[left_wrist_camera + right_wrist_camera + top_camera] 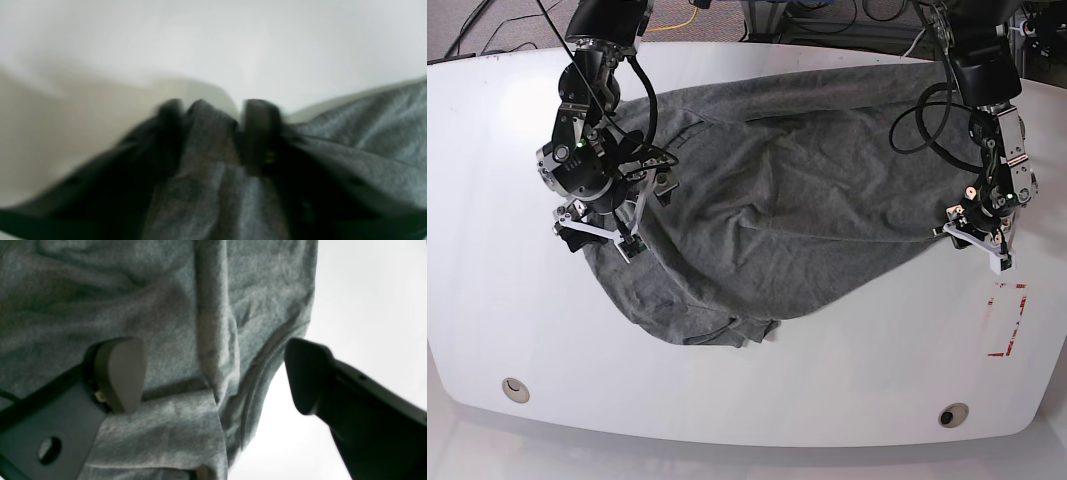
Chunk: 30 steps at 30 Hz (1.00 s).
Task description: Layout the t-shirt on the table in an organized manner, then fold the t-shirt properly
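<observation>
Left fingers (171,116) pinch t-shirt (210,160); right fingers (120,373) spread.

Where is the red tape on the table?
In the base view, the red tape rectangle sits near the right edge of the white table, just below the left gripper and beside the grey t-shirt.

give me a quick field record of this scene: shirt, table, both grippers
t-shirt: grey, spread across the table but rumpled, lower edge bunched, not folded
table: glossy white, red tape rectangle near one edge, two round cable holes
left gripper: jaws close together with a fold of shirt edge between them
right gripper: jaws wide apart, over the shirt's edge, gripping nothing
fold progress: none yet, shirt not yet laid flat
</observation>
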Tool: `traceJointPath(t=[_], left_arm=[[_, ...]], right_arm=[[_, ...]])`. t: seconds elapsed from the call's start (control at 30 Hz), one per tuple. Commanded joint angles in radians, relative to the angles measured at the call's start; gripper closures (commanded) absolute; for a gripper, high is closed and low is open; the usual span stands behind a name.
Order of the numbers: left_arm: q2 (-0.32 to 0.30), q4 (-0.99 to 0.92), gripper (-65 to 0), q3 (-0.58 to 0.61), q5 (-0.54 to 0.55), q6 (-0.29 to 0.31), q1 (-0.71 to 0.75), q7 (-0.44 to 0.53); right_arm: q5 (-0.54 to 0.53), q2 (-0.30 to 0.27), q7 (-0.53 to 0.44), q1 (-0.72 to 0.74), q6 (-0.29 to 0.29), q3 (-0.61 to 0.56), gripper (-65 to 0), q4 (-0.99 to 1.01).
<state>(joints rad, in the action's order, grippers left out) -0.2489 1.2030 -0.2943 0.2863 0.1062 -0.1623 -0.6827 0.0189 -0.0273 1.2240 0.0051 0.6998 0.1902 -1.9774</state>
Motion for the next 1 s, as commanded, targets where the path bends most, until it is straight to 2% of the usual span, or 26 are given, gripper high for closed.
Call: traceJointPath(t=[0.0,0.1,0.5,0.77,0.97], left_arm=[[-0.01,0.047,-12.9,-0.003,0.008,0.002,-0.006,0.01],[-0.01,0.087,-10.6,-0.003,0.006,0.0,0.019,0.01],[-0.007,0.308,-10.3,-0.001,0.008,0.0,0.079,0.018],[0.033,0.484,-10.3,0.0,0.006,0.002,0.103,0.007],[0.035,0.584,-10.3,0.056,0.008,0.002,0.123,-0.098]], right_arm=[[-0.007,-0.001,-0.016,0.019,-0.002,0.001,-62.9,-0.018],[-0.007,-0.001,-0.016,0.019,-0.002,0.001,-62.9,-0.018],[-0.007,-0.001,-0.016,0.031,-0.002,0.001,-62.9,-0.018],[-0.007,-0.001,-0.016,0.032,-0.002,-0.001,-62.9,-0.018],[-0.007,-0.001,-0.016,0.04,-0.002,-0.001,-62.9,-0.018]])
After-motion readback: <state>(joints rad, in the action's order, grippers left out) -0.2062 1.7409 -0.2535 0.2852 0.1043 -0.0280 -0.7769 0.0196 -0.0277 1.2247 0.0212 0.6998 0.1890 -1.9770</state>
